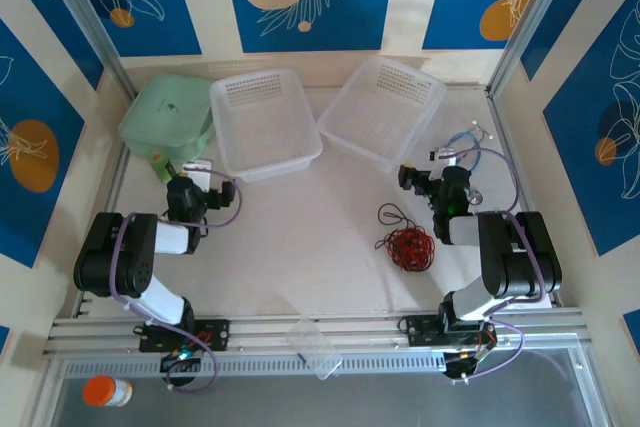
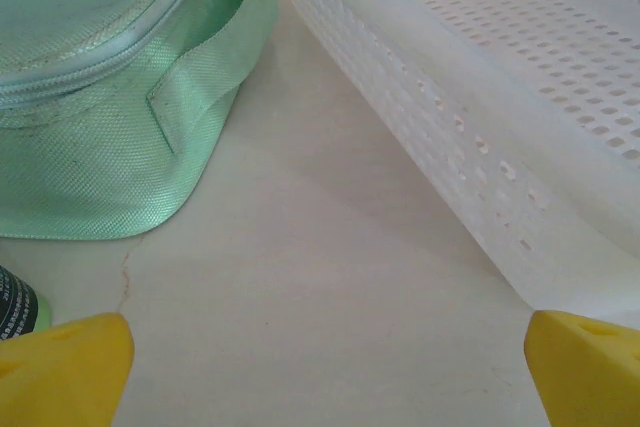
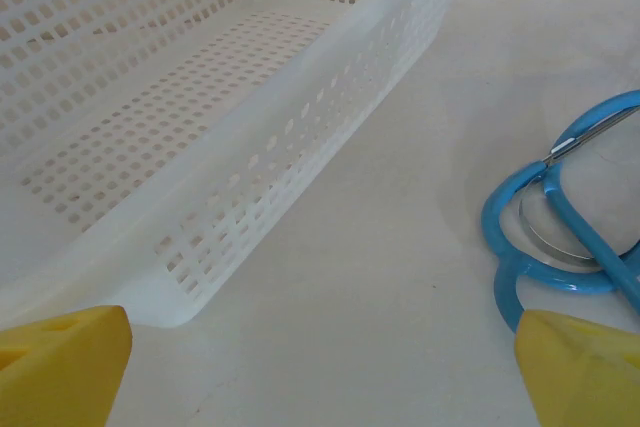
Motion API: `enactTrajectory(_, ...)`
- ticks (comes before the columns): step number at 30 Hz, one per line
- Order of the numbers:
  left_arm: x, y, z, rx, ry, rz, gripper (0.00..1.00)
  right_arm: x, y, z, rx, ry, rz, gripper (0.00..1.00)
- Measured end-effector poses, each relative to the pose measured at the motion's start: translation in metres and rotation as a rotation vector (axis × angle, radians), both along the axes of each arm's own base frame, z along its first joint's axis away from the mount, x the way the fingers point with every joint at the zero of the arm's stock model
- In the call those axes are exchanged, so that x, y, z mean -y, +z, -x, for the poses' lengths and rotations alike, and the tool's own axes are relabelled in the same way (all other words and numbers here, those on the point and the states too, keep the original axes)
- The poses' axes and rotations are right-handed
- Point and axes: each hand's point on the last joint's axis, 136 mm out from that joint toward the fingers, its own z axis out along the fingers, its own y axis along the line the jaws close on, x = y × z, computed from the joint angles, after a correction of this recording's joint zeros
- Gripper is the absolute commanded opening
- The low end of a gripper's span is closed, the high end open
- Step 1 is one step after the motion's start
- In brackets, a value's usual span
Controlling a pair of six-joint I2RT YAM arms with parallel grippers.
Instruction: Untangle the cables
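Well, nothing's untangled yet: the cables (image 1: 407, 245) lie in one red-and-black knot near my right gripper (image 3: 320, 365), and it and my left gripper (image 2: 320, 367) both hang spread wide, holding nothing.

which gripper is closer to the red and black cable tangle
Right. The right gripper sits just beyond the cables, slightly to their right; the left gripper is far off to their left.

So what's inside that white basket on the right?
Nothing I can see: the right basket shows its bare perforated floor. The cables lie outside it on the table. What lies beneath it is covered.
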Motion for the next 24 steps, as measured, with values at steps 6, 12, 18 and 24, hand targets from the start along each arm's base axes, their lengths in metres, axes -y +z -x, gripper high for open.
enactTrajectory(6,0.0006,0.0002,0.0000,0.001,-0.003,0.001,1.00,0.0004,0.0000,0.0000,0.000,-0.001,0.000,0.99)
enactTrajectory(12,0.0017,0.0002,0.0001,0.001,-0.009,0.004,1.00,0.0003,0.0000,0.0000,0.000,-0.001,0.000,0.99)
enactTrajectory(18,0.0017,0.0002,0.0001,0.001,-0.009,0.004,1.00,0.0003,0.0000,0.0000,0.000,-0.001,0.000,0.99)
enactTrajectory(24,0.0017,0.0002,0.0001,0.001,-0.009,0.004,1.00,0.0003,0.0000,0.0000,0.000,-0.001,0.000,0.99)
